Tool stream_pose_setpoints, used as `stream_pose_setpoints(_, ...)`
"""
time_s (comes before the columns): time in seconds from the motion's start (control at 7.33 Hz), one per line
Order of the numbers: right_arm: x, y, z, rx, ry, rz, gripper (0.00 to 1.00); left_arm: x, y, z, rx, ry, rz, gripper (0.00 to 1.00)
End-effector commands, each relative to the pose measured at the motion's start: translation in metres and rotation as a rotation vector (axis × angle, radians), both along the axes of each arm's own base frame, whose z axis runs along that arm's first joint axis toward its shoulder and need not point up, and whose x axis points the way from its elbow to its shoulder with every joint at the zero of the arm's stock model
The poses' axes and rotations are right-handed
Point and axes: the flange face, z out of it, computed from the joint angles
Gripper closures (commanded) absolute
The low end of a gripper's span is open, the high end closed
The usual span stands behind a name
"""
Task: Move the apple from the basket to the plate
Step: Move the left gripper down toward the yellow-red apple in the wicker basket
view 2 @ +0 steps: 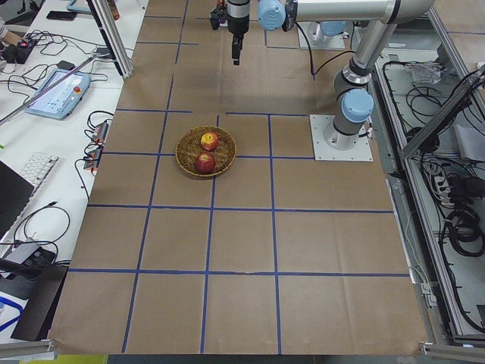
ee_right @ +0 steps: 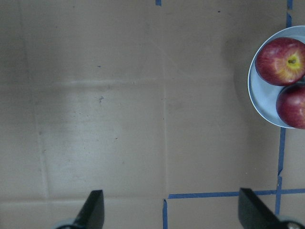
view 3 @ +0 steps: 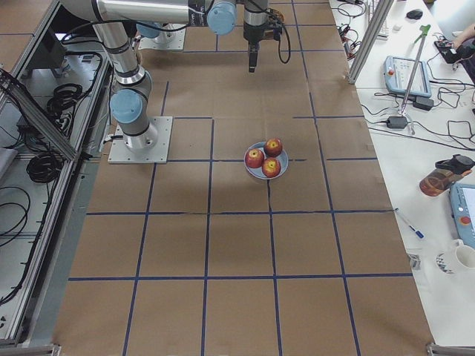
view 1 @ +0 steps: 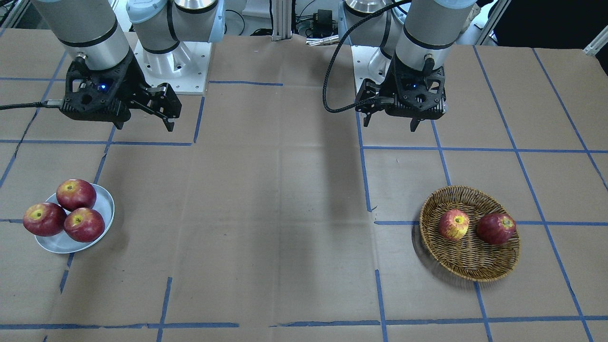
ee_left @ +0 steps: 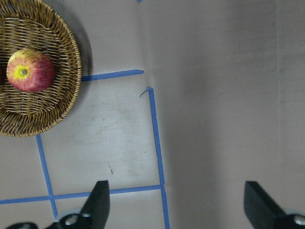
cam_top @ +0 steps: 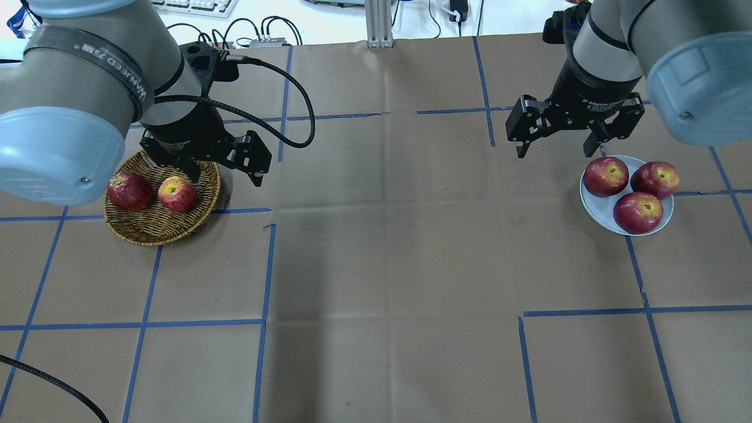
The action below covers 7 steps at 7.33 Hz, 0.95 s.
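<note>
the left gripper [ee_left: 176, 186] hangs spread wide and empty; the red apple mottled with yellow [ee_left: 29, 70] lies off to one side of it, in the round tan wicker basket [ee_left: 52, 114]. probably firm, smooth and rollable, so pinch across its widest middle

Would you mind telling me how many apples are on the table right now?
5. In the basket: the streaked apple and a dark red apple. On the plate, all dark red: the inner apple, the outer apple and the nearest apple. None seems hidden.
</note>
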Motion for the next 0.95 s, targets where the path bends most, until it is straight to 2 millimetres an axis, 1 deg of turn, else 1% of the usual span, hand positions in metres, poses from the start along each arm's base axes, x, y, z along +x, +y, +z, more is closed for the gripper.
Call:
stream_pose_setpoints(0.0, 0.0000, -0.0003, -0.0005, 0.001, 0.000, 0.000, 0.00, 0.0000, -0.0001, -0.0011, 0.002, 0.000, -0.001, 0.01)
stream_pose_setpoints(0.27, 0.0000, -0.0003, -0.0005, 0.001, 0.000, 0.000, 0.00, 0.0002, 0.0034, -0.0020, 0.004, 0.000, 0.001, 0.01)
stream_pose_setpoints(0.82, 0.0000, -0.0003, -0.0005, 0.001, 0.000, 0.000, 0.00, 0.0004, 0.0036, -0.0028, 0.005, -0.002, -0.001, 0.01)
